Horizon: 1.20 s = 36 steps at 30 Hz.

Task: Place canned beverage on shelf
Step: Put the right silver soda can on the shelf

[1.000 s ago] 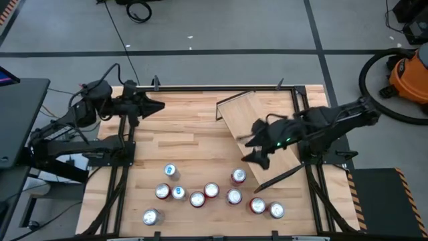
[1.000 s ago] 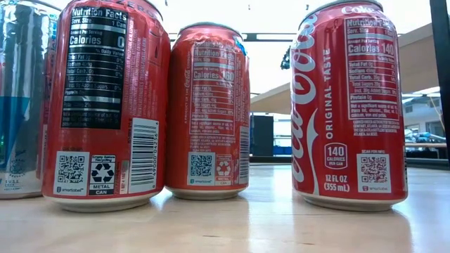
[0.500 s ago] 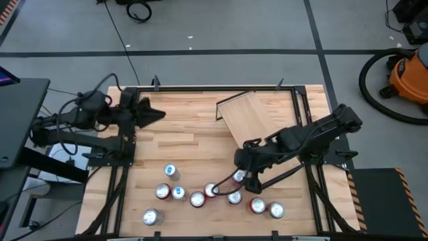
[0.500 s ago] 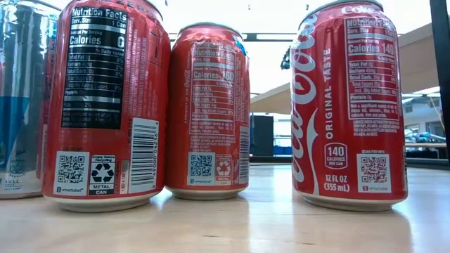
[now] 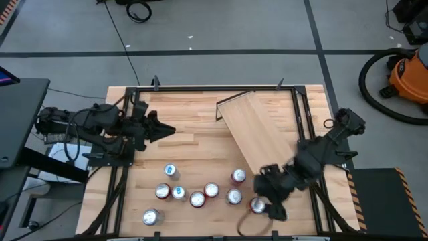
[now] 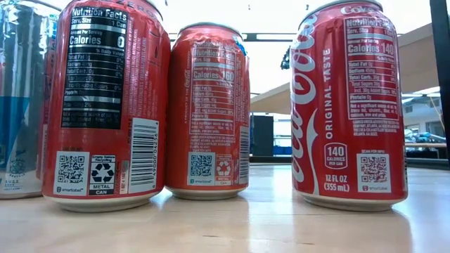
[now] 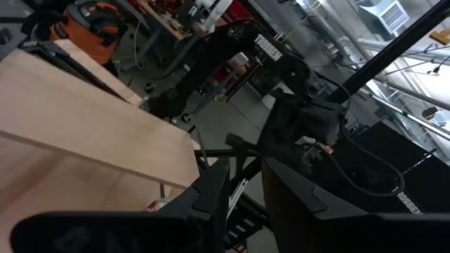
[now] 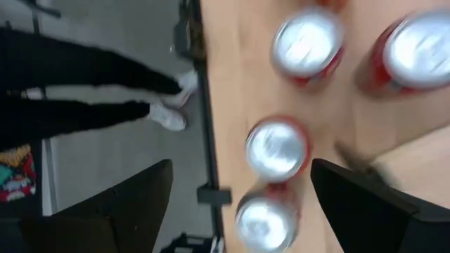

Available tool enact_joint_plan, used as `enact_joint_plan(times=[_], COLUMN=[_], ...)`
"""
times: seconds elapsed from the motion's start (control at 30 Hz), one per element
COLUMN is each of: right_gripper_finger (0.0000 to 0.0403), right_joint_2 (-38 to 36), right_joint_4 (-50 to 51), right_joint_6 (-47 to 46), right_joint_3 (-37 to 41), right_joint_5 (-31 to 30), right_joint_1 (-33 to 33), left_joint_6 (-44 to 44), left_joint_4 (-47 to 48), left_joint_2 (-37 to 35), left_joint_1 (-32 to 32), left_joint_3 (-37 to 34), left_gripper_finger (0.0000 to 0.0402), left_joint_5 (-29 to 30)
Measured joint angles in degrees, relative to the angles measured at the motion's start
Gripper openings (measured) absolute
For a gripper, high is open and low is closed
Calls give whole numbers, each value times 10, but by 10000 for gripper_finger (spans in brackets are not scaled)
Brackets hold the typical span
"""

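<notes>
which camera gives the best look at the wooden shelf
The high view: the shelf lies there whole, angled across the table's right half. The left wrist view catches much of its broad face, the low view a sliver behind cans, the right wrist view a part at the right edge.

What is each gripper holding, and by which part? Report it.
Nothing is held. The right gripper hangs open over the red cans, none between its fingers; the left gripper is partly open and empty.

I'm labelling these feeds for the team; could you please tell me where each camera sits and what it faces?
High view: overhead, straight down on table, shelf, both arms.
Low view: table height, level past red cans; no arm shows.
Left wrist: past partly open left gripper toward the shelf and right arm.
Right wrist: down between open right gripper jaws onto can tops.
Shared: high and right wrist both show the cans.
</notes>
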State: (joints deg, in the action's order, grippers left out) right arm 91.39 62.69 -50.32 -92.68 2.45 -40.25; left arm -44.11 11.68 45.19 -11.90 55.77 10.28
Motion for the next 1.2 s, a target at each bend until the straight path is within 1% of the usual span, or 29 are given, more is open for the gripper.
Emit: enact_joint_plan(times=[0.23, 0.37, 0.5, 0.67, 0.83, 0.9, 1.07, 1.2], right_gripper_finger=[348, 348, 348, 356, 390, 397, 395, 396], right_joint_2=[3, 3, 3, 3, 3, 3, 8, 34], right_joint_4=[21, 27, 23, 13, 13, 13, 5, 0], right_joint_6=[-118, -193, -241, -263, -258, -256, -260, -278], right_joint_3=[15, 52, 96, 120, 133, 137, 137, 137], right_joint_5=[-32, -39, -43, -35, -57, -56, -13, 19], right_joint_1=[-90, -130, -150, -150, -150, -143, -109, -94], left_joint_6=[3, 13, 14, 8, 11, 12, 13, 14], left_joint_4=[1, 3, 4, 4, 4, 6, 7, 7], left_joint_2=[2, 2, 2, 2, 2, 2, 2, 2], left_joint_1=[2, 8, 18, 25, 25, 25, 25, 25], left_joint_3=[0, 0, 0, 0, 0, 0, 0, 0], left_gripper_finger=[94, 94, 94, 94, 94, 94, 94, 94], left_joint_5=[5, 8, 10, 11, 11, 11, 11, 10])
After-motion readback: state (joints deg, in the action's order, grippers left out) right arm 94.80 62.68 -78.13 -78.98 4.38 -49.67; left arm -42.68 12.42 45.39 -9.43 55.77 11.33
